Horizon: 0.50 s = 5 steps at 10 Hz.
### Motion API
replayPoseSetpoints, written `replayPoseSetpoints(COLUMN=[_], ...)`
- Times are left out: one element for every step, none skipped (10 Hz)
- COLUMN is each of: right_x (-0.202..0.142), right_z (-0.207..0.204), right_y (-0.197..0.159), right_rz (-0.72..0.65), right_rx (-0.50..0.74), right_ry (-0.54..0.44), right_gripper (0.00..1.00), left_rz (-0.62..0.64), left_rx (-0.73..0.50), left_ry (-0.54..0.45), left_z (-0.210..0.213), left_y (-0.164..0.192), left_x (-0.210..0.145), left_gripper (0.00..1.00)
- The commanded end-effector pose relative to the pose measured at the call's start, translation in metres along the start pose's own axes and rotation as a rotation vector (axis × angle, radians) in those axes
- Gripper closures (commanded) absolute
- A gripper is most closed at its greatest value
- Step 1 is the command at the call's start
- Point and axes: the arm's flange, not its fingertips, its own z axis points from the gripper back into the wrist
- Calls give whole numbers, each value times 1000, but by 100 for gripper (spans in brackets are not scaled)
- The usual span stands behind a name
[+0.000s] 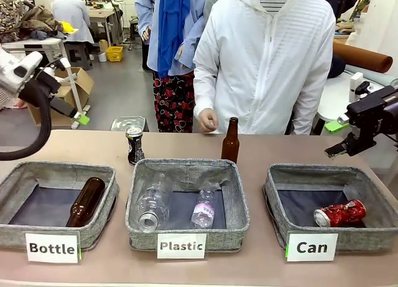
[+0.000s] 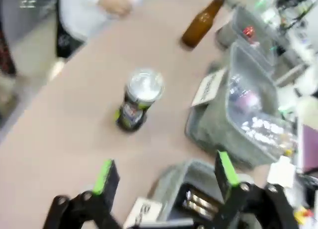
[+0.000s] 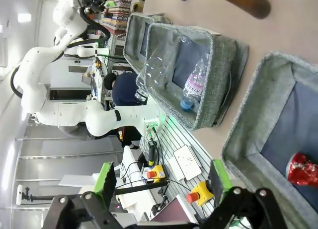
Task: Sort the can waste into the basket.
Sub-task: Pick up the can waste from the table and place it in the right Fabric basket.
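A black can (image 1: 134,144) with a silver top stands upright on the table behind the gap between the left and middle baskets. It also shows in the blurred left wrist view as the black can (image 2: 139,100), ahead of my open left gripper (image 2: 166,177). My left gripper (image 1: 71,94) hangs high at the far left, with nothing held. A dented red can (image 1: 340,213) lies inside the grey basket (image 1: 273,193) labelled "Can". My right gripper (image 1: 336,137) hovers open above that basket's far right side. In the right wrist view the red can (image 3: 302,170) lies in the basket (image 3: 253,119), beyond my open right gripper (image 3: 161,177).
A brown bottle (image 1: 231,141) stands behind the "Plastic" basket (image 1: 239,200), which holds clear plastic bottles (image 1: 152,206). The "Bottle" basket (image 1: 18,175) holds a brown bottle (image 1: 86,202). A person in a white jacket (image 1: 267,56) stands at the far edge, one hand (image 1: 207,120) near the table.
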Motion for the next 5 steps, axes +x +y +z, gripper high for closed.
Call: replayPoseSetpoints(right_x=[1, 1, 1, 1, 1], right_z=[5, 5, 5, 5, 5], right_y=[1, 1, 1, 1, 1], right_rz=[22, 22, 22, 22, 22], right_rx=[4, 4, 4, 4, 4], right_ry=[5, 5, 5, 5, 5], right_gripper=[0, 0, 0, 0, 0], left_rz=[-60, 0, 0, 0, 0], left_rx=[-433, 0, 0, 0, 0], left_ry=[-40, 0, 0, 0, 0], left_z=[2, 0, 0, 0, 0], left_y=[-5, 0, 0, 0, 0], left_x=[-6, 0, 0, 0, 0], left_gripper=[0, 0, 0, 0, 0])
